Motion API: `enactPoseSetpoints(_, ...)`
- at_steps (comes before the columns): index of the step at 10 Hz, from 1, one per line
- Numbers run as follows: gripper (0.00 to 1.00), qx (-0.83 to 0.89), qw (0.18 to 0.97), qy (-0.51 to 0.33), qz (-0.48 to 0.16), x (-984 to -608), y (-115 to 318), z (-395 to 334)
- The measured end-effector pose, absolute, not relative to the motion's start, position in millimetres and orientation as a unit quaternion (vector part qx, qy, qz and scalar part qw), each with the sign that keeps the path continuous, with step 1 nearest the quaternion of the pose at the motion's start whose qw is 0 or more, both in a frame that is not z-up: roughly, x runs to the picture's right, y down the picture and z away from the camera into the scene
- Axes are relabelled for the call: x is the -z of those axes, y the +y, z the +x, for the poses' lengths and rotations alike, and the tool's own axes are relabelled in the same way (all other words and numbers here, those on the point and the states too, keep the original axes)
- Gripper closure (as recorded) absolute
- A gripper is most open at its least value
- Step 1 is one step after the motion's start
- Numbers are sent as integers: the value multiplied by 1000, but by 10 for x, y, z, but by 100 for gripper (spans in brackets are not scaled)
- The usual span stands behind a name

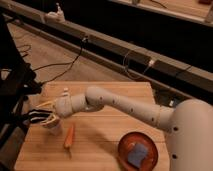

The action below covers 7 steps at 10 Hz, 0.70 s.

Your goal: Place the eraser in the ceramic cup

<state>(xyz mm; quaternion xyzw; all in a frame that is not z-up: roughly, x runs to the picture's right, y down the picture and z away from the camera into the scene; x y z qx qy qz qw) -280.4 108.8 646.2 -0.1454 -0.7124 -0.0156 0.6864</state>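
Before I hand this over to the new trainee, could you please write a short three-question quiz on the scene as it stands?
1. True or false: the orange-red plate sits at the table's near right, with the blue-grey square pad on it.
2. Where is the gripper? A) at the table's left edge, over the ceramic cup; B) above the plate; C) off the table, by the cables.
3. Fill in: the long orange item lies on the bare wood to the ____ of the cup.

Key: 1 true. 2 A. 3 right.
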Motion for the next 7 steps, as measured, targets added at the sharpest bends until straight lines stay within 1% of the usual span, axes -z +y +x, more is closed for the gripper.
enactPoseSetpoints(3,31,3,686,-711,-155,-6514,1173,-2785)
enactPoseSetpoints(7,31,5,686,-711,-154,-6489,1198,-2756)
